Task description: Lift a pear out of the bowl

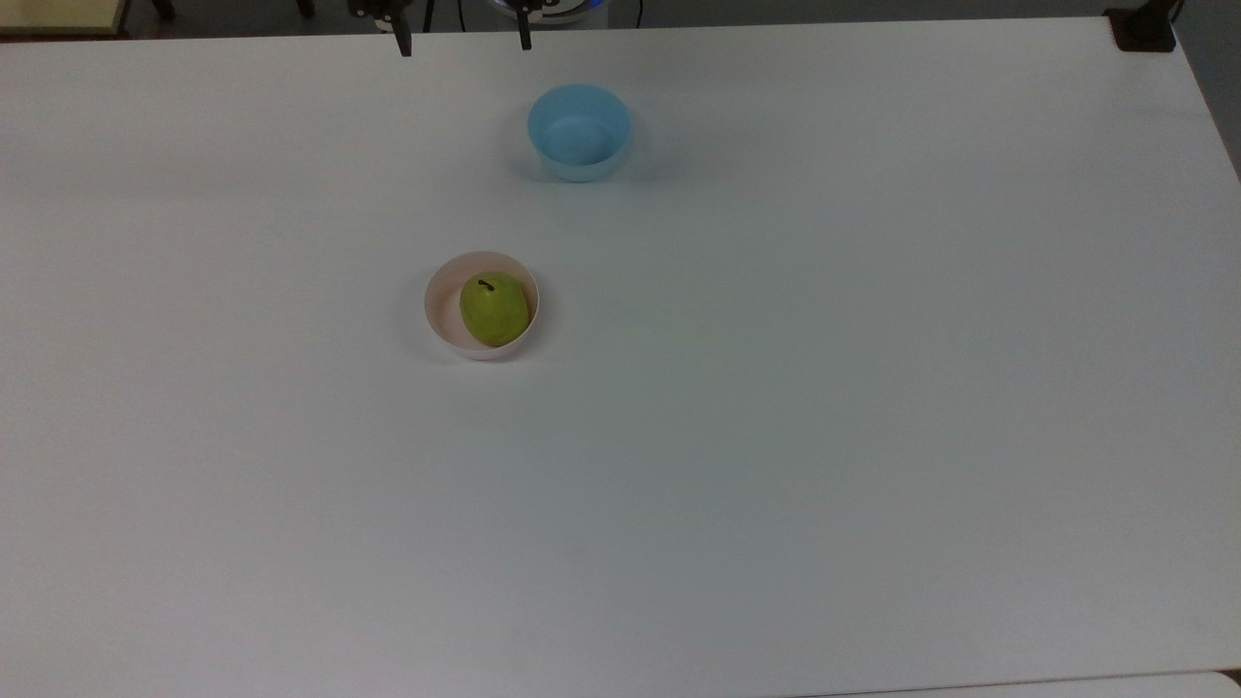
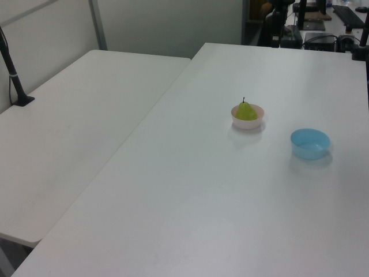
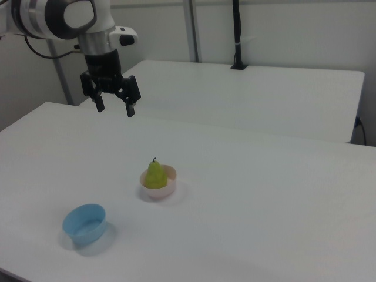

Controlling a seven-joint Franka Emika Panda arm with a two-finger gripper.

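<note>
Ideally, the spread black two-finger gripper [image 3: 114, 108] is lowered from well above until the upright yellow-green pear [image 3: 155, 175] in the pale pink round bowl [image 3: 166, 189] is straddled, clear of its rim.

At 11 o'clock in the top view, the black two-finger gripper [image 1: 463, 39] is cut off by the edge, with just 2 fingertips [image 1: 403, 44] in frame.

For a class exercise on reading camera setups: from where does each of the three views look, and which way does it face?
Top view: overhead, looking down; gripper fingertips at the upper edge.
Left view: raised beside the table, looking across; pear in the pink bowl, blue bowl.
Right view: raised on the opposite side; arm and open gripper.
All views share both bowls and the pear.
</note>
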